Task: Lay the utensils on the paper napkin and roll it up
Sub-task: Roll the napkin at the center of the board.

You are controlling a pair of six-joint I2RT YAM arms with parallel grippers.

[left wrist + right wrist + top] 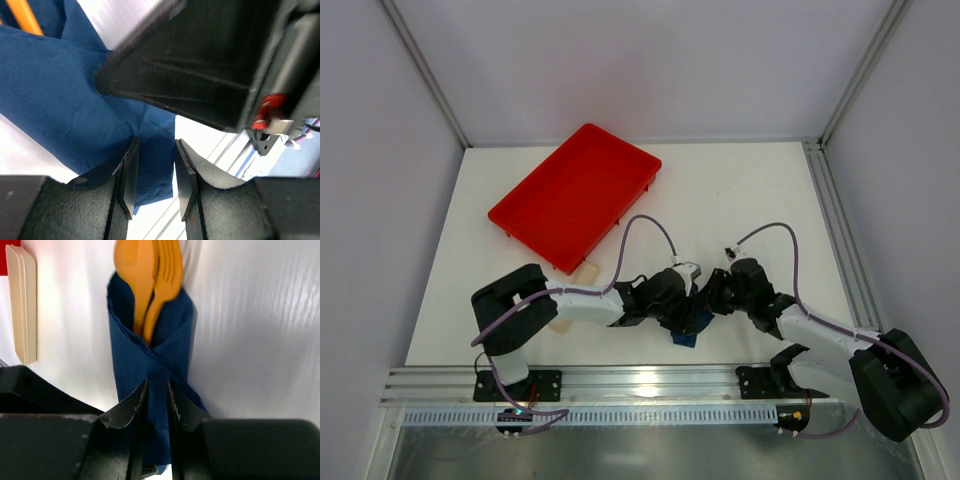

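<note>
Several slim orange plastic utensils (150, 285), fork included, lie rolled inside the thin navy-blue paper napkin (150, 360) on the white surface (250, 315) near its front edge; right pincer (157, 390) slightly open and opening over the napkin, left pincer (155, 170) part-open astride a loose corner.

- The utensils (150, 280), an orange spoon and fork, are lying side by side, heads protruding.
- The navy napkin (150, 370) is wrapping their handles on the table (760, 200).

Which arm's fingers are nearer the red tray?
Right. The right fingers are a little farther up the table, toward the tray; the left fingers are closer to the front edge, slightly farther away.
</note>
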